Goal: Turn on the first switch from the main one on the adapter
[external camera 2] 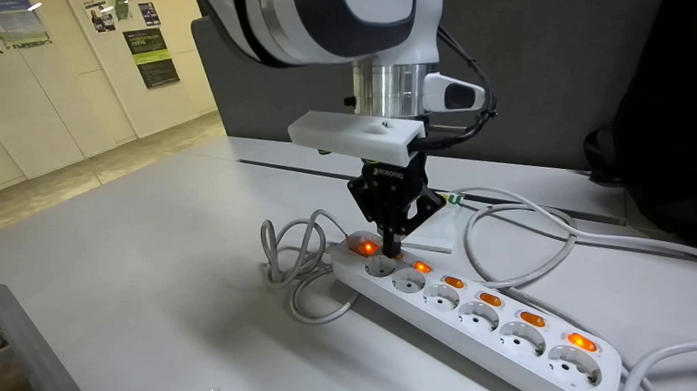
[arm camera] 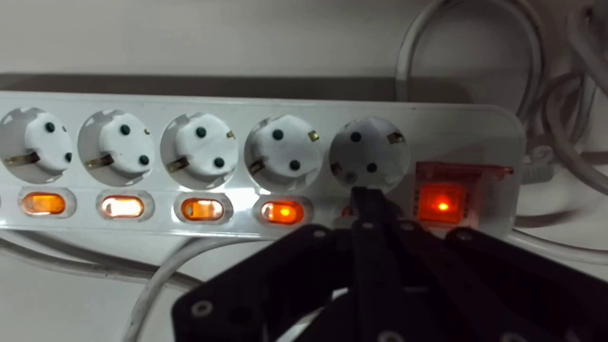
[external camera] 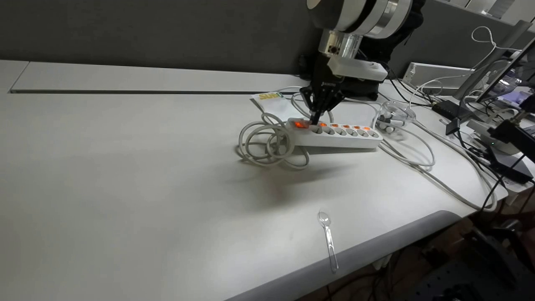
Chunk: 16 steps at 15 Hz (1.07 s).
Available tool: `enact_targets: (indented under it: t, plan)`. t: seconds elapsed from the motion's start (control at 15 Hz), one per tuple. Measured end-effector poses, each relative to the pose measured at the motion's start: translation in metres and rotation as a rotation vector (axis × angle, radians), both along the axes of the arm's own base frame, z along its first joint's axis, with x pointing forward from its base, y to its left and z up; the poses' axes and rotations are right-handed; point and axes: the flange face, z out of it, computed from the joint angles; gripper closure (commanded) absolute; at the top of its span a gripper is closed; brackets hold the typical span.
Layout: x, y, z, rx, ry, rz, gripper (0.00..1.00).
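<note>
The adapter is a long white power strip (external camera: 334, 141) on the table, also in an exterior view (external camera 2: 450, 330) and the wrist view (arm camera: 449, 124). Its main switch (arm camera: 441, 204) is a larger red-orange square, lit, at one end; it glows in both exterior views (external camera: 300, 124) (external camera 2: 367, 247). The first switch beside it (arm camera: 346, 211) is small and orange, mostly hidden behind my fingertips. Whether it is lit cannot be told. My gripper (arm camera: 373, 197) points down, shut and empty, its tips at this switch. In an exterior view the gripper (external camera 2: 392, 252) appears to touch the strip.
Several orange switches (arm camera: 282, 212) line the strip beside round sockets (arm camera: 283, 152). A grey cable coil (external camera: 267, 142) lies at the main-switch end. More cable (external camera 2: 521, 208) loops behind. A clear spoon (external camera: 329, 240) lies near the table edge. A clear container (external camera: 397, 112) stands by the strip's far end.
</note>
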Motion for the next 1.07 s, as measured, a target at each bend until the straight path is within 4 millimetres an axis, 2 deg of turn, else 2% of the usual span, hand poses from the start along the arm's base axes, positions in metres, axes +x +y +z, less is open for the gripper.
enact_targets:
  t: [0.67,1.07]
  plan:
    - [0.002,-0.004,-0.001,0.003,0.014,-0.006,1.00]
    - [0.012,-0.010,-0.005,0.032,0.072,-0.028,1.00]
